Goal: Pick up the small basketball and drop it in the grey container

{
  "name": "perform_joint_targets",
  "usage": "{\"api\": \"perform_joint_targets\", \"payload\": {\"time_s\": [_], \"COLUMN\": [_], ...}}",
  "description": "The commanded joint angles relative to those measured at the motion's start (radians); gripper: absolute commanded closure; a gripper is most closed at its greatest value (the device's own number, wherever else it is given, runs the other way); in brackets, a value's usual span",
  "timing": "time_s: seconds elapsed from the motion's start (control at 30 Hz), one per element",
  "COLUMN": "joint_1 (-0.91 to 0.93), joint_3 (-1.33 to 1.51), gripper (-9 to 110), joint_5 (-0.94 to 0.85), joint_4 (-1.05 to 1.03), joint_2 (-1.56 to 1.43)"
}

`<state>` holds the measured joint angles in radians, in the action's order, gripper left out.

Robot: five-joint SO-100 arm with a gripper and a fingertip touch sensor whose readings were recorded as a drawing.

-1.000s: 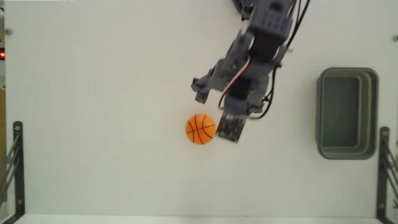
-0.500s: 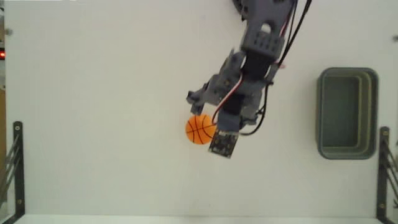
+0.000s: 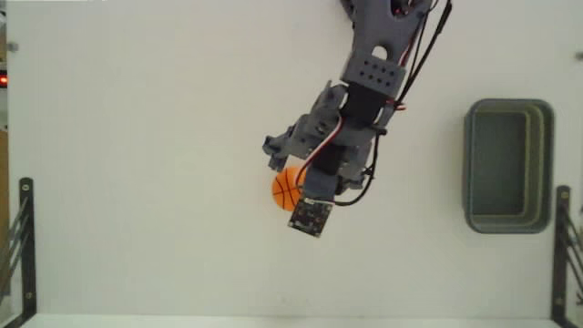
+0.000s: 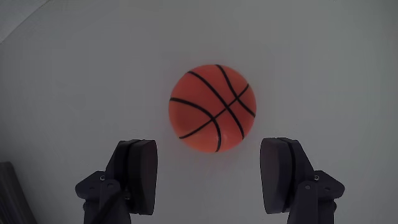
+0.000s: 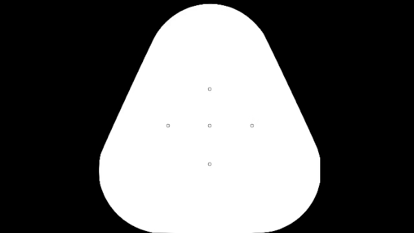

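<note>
The small basketball [image 3: 282, 189], orange with black seams, lies on the white table near the middle of the fixed view, its right part hidden under the arm. My gripper [image 3: 291, 173] hangs over it, the arm reaching down from the top edge. In the wrist view the basketball [image 4: 212, 107] sits just ahead of my open gripper [image 4: 208, 171], centred between the two dark fingertips [image 4: 138, 174] with nothing between them; I cannot tell how high they are above the table. The grey container [image 3: 543, 164] stands empty at the right side, well apart from the ball.
Black metal brackets stand at the lower left [image 3: 23, 246] and lower right [image 3: 565, 246] table edges. A small red light [image 3: 3, 80] glows at the left edge. White tabletop stretches between the ball and the container.
The arm has swung down and to the left, from beside the ball to over it, covering its right part. The ball has stayed in place.
</note>
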<state>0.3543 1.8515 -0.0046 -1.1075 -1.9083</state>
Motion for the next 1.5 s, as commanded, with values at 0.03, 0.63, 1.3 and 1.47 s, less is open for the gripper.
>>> {"api": "perform_joint_targets", "payload": {"time_s": [0.03, 0.63, 1.3, 1.47], "joint_1": [0.020, 0.044, 0.044, 0.044], "joint_3": [-0.062, -0.145, -0.202, -0.202], "gripper": [-9, -9, -9, -9], "joint_5": [0.005, 0.005, 0.005, 0.005], "joint_4": [0.027, 0.061, 0.076, 0.076], "joint_2": [-0.012, 0.104, 0.176, 0.176]}}
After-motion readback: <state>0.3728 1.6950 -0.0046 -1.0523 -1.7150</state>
